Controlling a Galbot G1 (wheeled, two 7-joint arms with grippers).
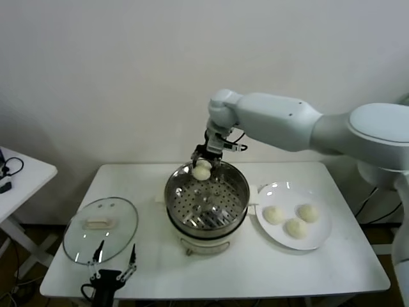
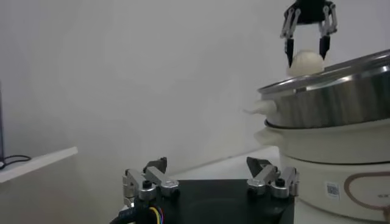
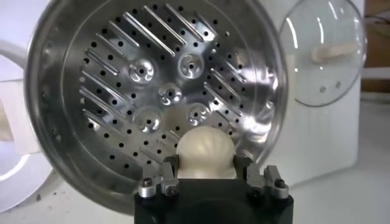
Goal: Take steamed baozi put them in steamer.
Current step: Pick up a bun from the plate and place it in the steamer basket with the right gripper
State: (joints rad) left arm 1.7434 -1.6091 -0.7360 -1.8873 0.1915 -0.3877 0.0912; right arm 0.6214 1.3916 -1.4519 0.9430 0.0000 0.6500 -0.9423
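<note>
My right gripper [image 1: 202, 167] is shut on one cream-white baozi [image 1: 202, 172] and holds it over the far rim of the steamer [image 1: 240, 182], above the perforated tray [image 3: 152, 91]. In the right wrist view the baozi [image 3: 205, 152] sits between the fingers. The left wrist view shows that bun [image 2: 306, 61] just above the steel rim [image 2: 329, 70]. Three more baozi [image 1: 294, 220] lie on the white plate [image 1: 319, 240] to the right of the steamer. My left gripper [image 1: 114, 256] is open and empty, low at the table's front left edge.
The round glass lid [image 1: 100, 229] with a white handle lies flat on the table left of the steamer, just behind my left gripper. A second white table [image 1: 25, 173] stands at the far left. The wall is close behind.
</note>
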